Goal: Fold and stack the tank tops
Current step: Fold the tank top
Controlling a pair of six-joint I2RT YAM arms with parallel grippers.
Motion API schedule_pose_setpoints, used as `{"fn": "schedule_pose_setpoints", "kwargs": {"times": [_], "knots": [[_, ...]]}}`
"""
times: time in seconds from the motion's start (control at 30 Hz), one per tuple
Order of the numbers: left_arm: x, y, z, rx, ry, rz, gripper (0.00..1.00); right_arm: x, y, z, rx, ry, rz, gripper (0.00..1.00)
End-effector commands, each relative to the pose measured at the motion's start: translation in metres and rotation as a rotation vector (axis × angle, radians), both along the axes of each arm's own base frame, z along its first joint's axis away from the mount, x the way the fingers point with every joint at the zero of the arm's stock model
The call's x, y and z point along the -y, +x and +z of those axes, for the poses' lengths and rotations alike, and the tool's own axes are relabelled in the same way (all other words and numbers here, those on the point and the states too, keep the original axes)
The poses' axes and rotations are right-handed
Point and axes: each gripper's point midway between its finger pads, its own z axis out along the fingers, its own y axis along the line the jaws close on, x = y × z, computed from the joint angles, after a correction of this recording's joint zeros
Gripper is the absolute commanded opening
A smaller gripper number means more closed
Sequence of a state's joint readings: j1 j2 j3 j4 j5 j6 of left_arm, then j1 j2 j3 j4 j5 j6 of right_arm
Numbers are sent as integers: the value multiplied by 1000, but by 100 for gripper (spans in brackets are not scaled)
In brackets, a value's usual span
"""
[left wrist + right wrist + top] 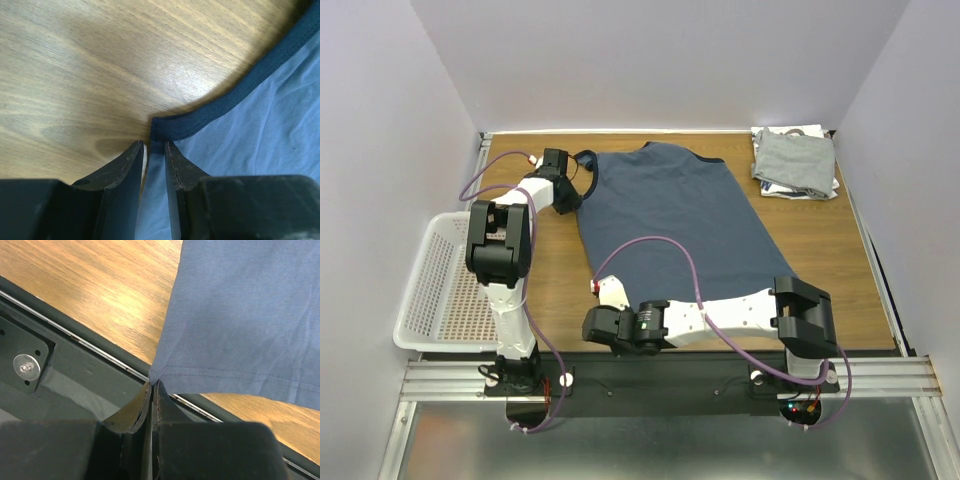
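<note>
1. On the top cam, the slate-blue tank top with navy trim [670,225] lies spread flat in the middle of the brown wooden bench [820,260]. Its neck end points at the far edge and its hem is toward the arm bases.
2. The left pincer [154,145] is at the left underarm corner. On its wrist cam the black fingers [125,170] are nearly together with blue cloth showing in the slit between them, so I read it as about to clamp on the underarm corner, right by the navy binding.
3. The right pincer [152,384] reaches across to the near left hem corner. Its fingers [132,412] are pressed tight on that corner, which hangs just over the black base rail [90,370].
4. A folded pile of light grey and white tank tops [795,165] sits in the far right corner, well apart from the blue one.
5. The white plastic mesh basket [440,285] sits off the bench's left edge, beside the left arm.
</note>
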State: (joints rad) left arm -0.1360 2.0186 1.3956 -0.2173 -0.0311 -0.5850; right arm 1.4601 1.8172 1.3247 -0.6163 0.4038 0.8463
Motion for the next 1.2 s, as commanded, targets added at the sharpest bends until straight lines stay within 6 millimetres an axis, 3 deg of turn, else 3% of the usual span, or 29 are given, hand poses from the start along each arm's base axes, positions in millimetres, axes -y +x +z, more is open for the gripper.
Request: {"fn": "schedule_pose_setpoints", "kwargs": {"times": [0.0, 0.3, 0.43, 0.53, 0.73, 1.0, 1.17], "knots": [[-7, 1, -1, 15, 28, 26, 36, -4, -3, 19, -8, 77, -11, 1], [-6, 2, -1, 38, 37, 35, 29, -1, -5, 24, -19, 94, -7, 1], [-6, 3, 0, 47, 41, 40, 17, -1, -7, 24, -24, 98, -2, 0], [-12, 4, 11, 74, 62, 63, 0, -2, -8, 22, -34, 99, 5, 0], [-47, -3, 46, 113, 178, 204, 0, -19, -19, 22, -80, 131, 59, 0], [-80, -18, 59, 103, 241, 341, 0, -50, -41, 20, -153, 185, 154, 0], [-93, -21, 62, 100, 248, 381, 0, -75, -53, 39, -197, 265, 217, 0]]}}
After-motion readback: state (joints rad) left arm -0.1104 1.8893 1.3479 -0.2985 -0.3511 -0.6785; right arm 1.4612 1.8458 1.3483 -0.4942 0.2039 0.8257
